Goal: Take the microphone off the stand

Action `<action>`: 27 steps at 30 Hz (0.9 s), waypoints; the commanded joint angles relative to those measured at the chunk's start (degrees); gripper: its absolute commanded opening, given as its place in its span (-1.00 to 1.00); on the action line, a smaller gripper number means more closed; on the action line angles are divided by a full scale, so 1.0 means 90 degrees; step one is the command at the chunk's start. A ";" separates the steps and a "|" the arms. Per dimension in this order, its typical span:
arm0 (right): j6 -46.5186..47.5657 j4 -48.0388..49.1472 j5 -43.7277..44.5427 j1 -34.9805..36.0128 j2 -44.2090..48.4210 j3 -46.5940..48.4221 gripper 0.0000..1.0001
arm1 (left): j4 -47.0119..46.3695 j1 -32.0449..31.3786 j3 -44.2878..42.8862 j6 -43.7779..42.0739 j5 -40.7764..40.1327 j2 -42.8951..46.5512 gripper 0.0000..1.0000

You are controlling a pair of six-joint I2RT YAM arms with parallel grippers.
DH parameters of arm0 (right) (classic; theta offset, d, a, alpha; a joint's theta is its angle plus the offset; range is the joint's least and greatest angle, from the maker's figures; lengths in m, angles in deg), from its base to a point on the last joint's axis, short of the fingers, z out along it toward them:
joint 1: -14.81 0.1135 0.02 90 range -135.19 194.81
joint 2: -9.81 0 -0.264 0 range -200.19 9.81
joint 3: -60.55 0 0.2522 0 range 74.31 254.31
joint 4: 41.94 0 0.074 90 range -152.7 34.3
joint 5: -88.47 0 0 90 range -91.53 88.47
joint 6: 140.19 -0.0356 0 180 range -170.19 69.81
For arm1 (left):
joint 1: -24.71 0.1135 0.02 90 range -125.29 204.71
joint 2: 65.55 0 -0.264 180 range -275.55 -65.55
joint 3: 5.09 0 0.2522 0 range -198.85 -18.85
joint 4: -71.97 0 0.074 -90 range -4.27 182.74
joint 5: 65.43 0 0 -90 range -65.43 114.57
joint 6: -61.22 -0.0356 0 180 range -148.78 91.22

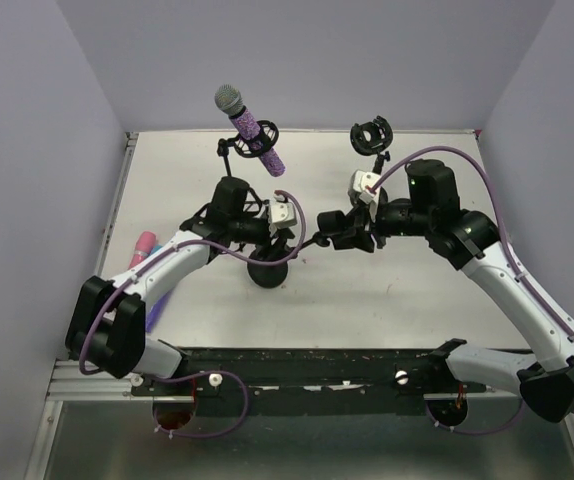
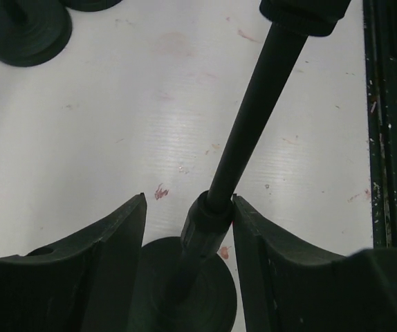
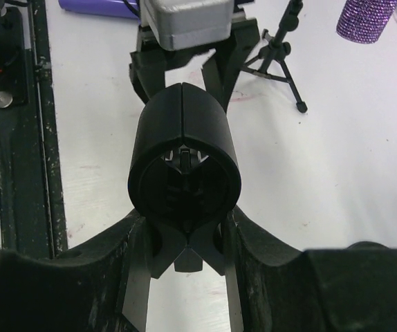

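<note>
Left end effector is half open astride the stand pole, gripping nothing. Right end effector pinches the empty mic clip. Purple microphone sits clipped in the tripod stand at the back, well apart. Risk: if the right pulls, the unbraced pole tips.

A white, flat rectangular surface with small reddish marks lies between plain pale lilac walls on the left, back and right, in soft even light, with a black metal rail along its near edge.
</note>
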 commanded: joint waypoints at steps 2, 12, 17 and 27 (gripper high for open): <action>0.0643 -0.0561 -0.0319 -0.0003 -0.0157 -0.0122 -0.99 | 0.0615 -0.0081 -0.0530 -0.1032 0.1353 -0.0662 0.08; -0.1228 0.0306 0.0859 0.0007 -0.0010 -0.0200 -0.99 | 0.0015 -0.0353 0.0063 -0.0685 -0.0195 -0.0108 -1.00; -0.3251 0.0377 0.1410 -0.0022 -0.0342 0.0239 -0.99 | -0.2958 -0.1642 0.1549 0.1505 -0.5968 0.0948 -1.00; -0.1743 -0.0268 0.0610 -0.0022 -0.0665 0.0513 -0.99 | -0.1615 -0.1615 0.1316 0.1032 -0.3125 0.1183 0.36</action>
